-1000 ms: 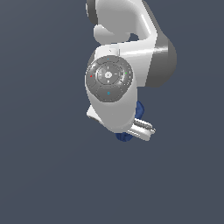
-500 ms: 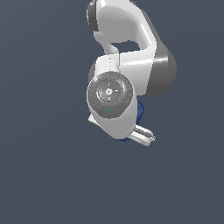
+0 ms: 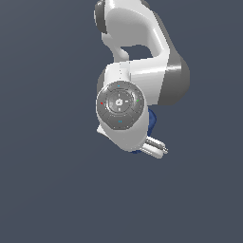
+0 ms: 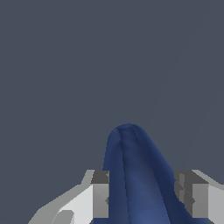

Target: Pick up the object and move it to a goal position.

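Showing fingers [image 4: 101, 194] clamping the cloth [image 4: 133, 175], wrist view only

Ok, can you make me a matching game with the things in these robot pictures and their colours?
Things:
1. cloth
2. robot arm
3. round cap on the arm
4. background

Colours:
A. white
B. slate grey-blue
C. dark blue
D. grey with tiny coloured dots

Pairs: 1-C, 2-A, 3-D, 4-B
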